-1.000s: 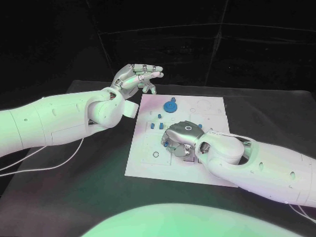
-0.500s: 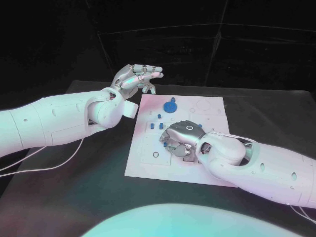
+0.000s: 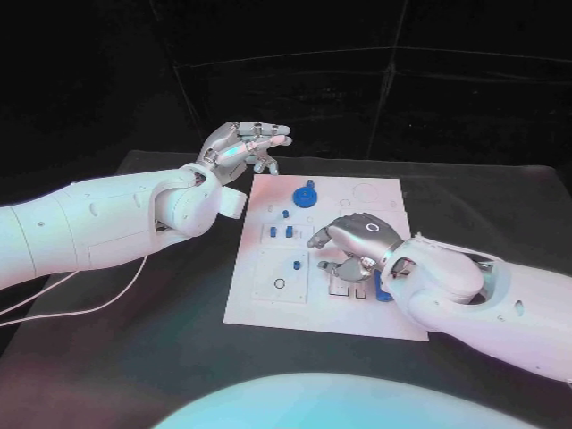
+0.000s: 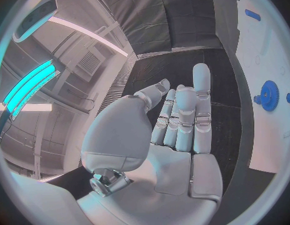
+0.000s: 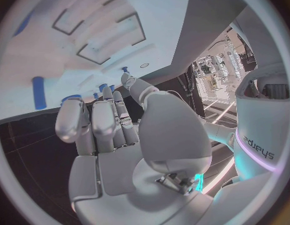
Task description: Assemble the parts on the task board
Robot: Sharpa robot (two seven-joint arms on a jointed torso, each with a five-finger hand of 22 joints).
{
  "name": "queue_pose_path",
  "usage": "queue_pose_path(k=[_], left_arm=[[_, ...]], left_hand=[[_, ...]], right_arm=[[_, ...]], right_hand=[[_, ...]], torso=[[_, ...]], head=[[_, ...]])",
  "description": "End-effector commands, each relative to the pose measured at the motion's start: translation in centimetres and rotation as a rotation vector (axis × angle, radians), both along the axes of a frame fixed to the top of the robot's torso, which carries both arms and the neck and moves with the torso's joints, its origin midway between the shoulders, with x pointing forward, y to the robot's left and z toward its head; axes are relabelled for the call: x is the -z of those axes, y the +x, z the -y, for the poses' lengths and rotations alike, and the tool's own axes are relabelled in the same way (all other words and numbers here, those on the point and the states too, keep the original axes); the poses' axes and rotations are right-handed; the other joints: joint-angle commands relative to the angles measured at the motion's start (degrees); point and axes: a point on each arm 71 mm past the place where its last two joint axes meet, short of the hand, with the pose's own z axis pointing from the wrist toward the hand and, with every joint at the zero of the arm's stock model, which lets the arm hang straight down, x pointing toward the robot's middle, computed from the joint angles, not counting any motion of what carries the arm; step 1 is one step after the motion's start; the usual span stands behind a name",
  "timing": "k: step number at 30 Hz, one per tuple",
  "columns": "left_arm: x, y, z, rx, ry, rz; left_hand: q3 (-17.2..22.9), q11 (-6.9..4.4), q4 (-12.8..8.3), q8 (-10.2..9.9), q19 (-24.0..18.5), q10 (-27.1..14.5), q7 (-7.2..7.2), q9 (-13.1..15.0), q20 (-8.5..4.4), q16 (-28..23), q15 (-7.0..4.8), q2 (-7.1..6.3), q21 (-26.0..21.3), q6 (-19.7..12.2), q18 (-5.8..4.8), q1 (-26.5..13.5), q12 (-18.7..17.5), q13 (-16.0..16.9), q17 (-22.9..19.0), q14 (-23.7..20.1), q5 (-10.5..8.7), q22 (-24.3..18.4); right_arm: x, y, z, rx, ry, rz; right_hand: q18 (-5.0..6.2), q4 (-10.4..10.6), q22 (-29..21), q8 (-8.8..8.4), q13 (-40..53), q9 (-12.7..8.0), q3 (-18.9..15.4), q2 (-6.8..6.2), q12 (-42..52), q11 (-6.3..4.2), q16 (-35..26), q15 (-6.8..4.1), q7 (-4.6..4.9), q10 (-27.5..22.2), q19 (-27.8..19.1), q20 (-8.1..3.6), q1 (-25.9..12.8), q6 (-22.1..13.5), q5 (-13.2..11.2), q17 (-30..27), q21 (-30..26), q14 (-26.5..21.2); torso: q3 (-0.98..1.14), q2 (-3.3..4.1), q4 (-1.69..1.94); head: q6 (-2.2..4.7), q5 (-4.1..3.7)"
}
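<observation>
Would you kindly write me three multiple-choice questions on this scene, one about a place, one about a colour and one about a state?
1. Where is the left hand?
A. Raised beyond the far left corner of the white board
B. Flat on the board's near edge
C. Under the table

2. What colour is the round gear-like part near the board's far edge?
A. Red
B. Blue
C. Yellow

3. What is the right hand doing?
A. Gripping a large tool
B. Lying off the table
C. Hanging over the middle of the board, with nothing seen in it

Answers: 1 A, the head view shows it lifted off the table past that corner. 2 B, it shows blue in the head and left wrist views. 3 C, its fingers curve loosely above the board and its palm is bare in the right wrist view.
</observation>
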Motion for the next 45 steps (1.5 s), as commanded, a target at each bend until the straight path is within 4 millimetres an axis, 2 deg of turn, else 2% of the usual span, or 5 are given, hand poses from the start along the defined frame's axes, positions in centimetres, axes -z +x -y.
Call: queue_pose_path(k=[1, 9, 16, 32, 45], left_arm=[[-0.1, 0.0, 0.0, 0.009, -0.008, 0.0], [-0.1, -0.1, 0.0, 0.012, -0.01, 0.0], [-0.1, -0.1, 0.0, 0.013, -0.01, 0.0], [0.0, -0.1, 0.0, 0.013, -0.009, -0.001], [0.0, 0.0, 0.0, 0.013, -0.009, -0.001]], left_hand=[[-0.35, 0.15, 0.02, 0.36, -0.42, -0.39, -0.08, -0.02, 0.13, -0.22, 0.0, -0.23, -0.29, -0.27, 0.33, -0.53, 0.12, 0.0, -0.05, -0.53, 0.07, -0.07], [-0.37, 0.16, -0.01, 0.37, -0.41, -0.43, -0.07, -0.02, 0.14, -0.18, 0.0, -0.25, -0.31, -0.31, 0.33, -0.52, 0.15, 0.0, 0.01, -0.52, 0.07, -0.09], [-0.37, 0.16, -0.01, 0.37, -0.41, -0.43, -0.07, -0.02, 0.14, -0.18, 0.0, -0.25, -0.31, -0.31, 0.33, -0.52, 0.15, 0.0, 0.01, -0.52, 0.07, -0.09], [-0.37, 0.16, -0.01, 0.37, -0.41, -0.43, -0.07, -0.02, 0.14, -0.18, 0.0, -0.25, -0.31, -0.31, 0.33, -0.52, 0.15, 0.0, 0.01, -0.52, 0.07, -0.09], [-0.4, 0.17, -0.03, 0.42, -0.39, -0.46, -0.06, -0.01, 0.15, -0.14, 0.01, -0.24, -0.33, -0.32, 0.33, -0.52, 0.21, 0.01, 0.01, -0.51, 0.06, -0.11]], right_arm=[[-1.3, 0.8, 1.5, 0.061, -0.007, -0.019], [-3.3, 2.9, 5.4, 0.17, -0.119, -0.033], [-3.0, 3.7, 6.6, 0.202, -0.196, -0.049], [-2.3, 4.5, 5.8, 0.191, -0.249, -0.073], [-2.7, 5.0, 4.9, 0.187, -0.177, -0.022]], right_hand=[[0.0, 0.78, -0.39, -0.14, 0.04, -0.07, -2.34, -1.08, 0.28, 0.05, -0.5, 0.07, -0.48, -1.07, -0.58, 0.06, -0.38, -2.05, 1.04, -0.49, -0.57, -0.12], [0.12, 2.92, -1.18, 0.16, 0.1, 0.24, -11.41, -0.62, 1.44, 0.28, -0.9, 0.27, -0.92, -3.64, -0.83, 0.19, 1.65, -2.49, 2.24, -1.42, -1.3, -0.17], [0.17, 3.32, -1.45, 0.26, 0.11, 0.29, -13.51, 0.21, 2.21, 0.23, -1.14, 0.23, -1.37, -3.7, -0.94, 0.23, 3.17, -1.67, 2.33, -1.92, -1.55, -0.26], [0.0, 3.46, -0.72, 0.69, -0.07, 0.38, -11.94, 4.86, 4.64, -0.58, -0.63, -0.45, -1.07, 0.11, -0.22, -0.36, 6.87, 2.49, -0.93, -1.34, -1.09, 0.06], [-0.12, 3.9, -0.2, 0.36, -0.14, 0.22, -10.07, 5.21, 4.5, -0.76, -0.29, -0.61, -0.73, 1.79, 0.17, -0.56, 6.82, 3.14, -1.01, -0.95, -0.72, 0.21]], torso=[[0.02, 0.02, -0.17], [0.02, 0.06, 0.03], [0.0, 0.11, 0.11], [0.04, 0.11, 0.11], [0.04, 0.11, 0.02]], head=[[0.43, -0.33], [1.17, -1.22], [1.25, -1.28], [1.05, -1.14], [0.9, -1.02]])
